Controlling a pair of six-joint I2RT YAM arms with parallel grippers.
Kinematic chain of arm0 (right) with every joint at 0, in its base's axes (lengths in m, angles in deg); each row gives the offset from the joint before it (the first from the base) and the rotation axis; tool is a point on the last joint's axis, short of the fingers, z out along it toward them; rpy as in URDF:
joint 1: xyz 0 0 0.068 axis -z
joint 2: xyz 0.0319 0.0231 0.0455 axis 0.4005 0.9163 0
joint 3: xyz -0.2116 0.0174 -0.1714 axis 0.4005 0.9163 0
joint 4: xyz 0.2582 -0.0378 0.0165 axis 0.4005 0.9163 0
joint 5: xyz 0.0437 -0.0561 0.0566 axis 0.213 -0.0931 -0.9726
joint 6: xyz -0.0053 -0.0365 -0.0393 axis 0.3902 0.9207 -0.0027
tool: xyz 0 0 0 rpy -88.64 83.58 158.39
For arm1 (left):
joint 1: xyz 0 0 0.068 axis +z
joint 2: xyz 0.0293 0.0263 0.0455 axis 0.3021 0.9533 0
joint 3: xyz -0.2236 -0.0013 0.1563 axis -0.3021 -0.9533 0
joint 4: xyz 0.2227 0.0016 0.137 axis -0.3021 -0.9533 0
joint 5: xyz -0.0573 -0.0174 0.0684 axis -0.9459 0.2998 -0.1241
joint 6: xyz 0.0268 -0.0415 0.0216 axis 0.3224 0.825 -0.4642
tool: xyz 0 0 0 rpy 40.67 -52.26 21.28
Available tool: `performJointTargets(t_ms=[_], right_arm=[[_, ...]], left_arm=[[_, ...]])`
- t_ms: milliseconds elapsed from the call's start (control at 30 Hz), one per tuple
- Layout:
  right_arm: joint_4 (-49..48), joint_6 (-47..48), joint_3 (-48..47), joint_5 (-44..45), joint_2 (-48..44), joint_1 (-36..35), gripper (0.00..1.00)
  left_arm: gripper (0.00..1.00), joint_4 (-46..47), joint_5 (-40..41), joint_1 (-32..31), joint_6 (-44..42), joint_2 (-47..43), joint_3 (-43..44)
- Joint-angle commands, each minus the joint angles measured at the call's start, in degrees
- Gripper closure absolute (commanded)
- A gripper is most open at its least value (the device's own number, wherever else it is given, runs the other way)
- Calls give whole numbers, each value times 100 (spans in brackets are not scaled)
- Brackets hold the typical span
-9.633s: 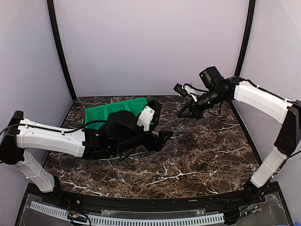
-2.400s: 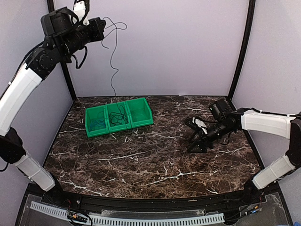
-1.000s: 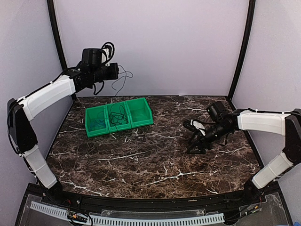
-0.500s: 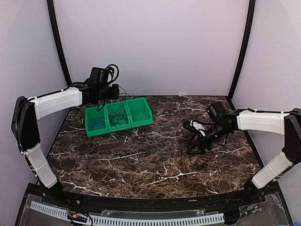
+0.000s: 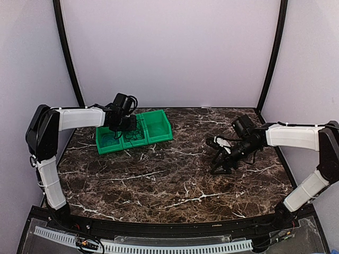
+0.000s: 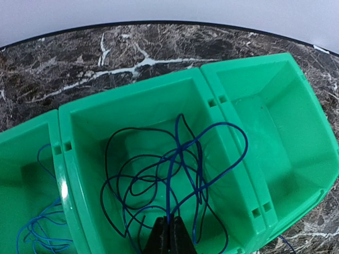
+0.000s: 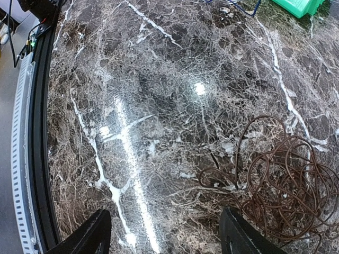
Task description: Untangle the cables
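Note:
A dark blue cable [image 6: 177, 164] lies looped in the middle compartment of the green three-part bin [image 6: 62, 174]. My left gripper [image 6: 169, 233] hangs just over that compartment, shut on one strand of the cable that rises straight from its tips. In the top view the left gripper [image 5: 127, 124] sits over the bin [image 5: 159, 138]. A brown cable tangle [image 7: 288, 185] lies on the marble by the right finger of my right gripper [image 7: 167, 235], which is open and holds nothing. The right gripper [image 5: 218, 166] is low over the table's right side.
A lighter blue cable [image 6: 34, 235] lies in the bin's left compartment; the right compartment [image 6: 280, 132] holds nothing. A short stretch of blue cable [image 7: 241, 6] lies on the table beside the bin's corner [image 7: 299, 6]. The table's black front edge [image 7: 39, 132] runs nearby.
My left arm has come down from high at the back wall, lowering the dark blue cable into the middle compartment. The right arm has hardly moved.

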Motion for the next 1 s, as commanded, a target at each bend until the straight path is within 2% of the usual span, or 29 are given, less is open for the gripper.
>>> performJointTargets(t_ms=[0,300,567,633,667,733,900,967], right_arm=[[-3,66,1,31,47,16,28],[20,90,-8,47,85,19,28],[40,100,-26,62,121,23,28],[41,109,-34,79,129,16,28],[47,112,-39,84,130,17,28],[56,130,-48,90,126,12,28],[65,155,-51,111,108,13,28],[74,153,-50,111,97,12,28]], left_arm=[[100,-393,-3,37,390,207,183],[100,-594,-24,35,476,278,192],[99,-791,-37,35,485,-413,-102],[88,-845,-4,35,457,-697,-208],[79,-880,10,35,453,-758,-232],[70,-934,56,35,425,-945,-308],[55,-792,-113,-36,365,-1474,-618],[54,-670,-334,-131,278,-1608,-711]])
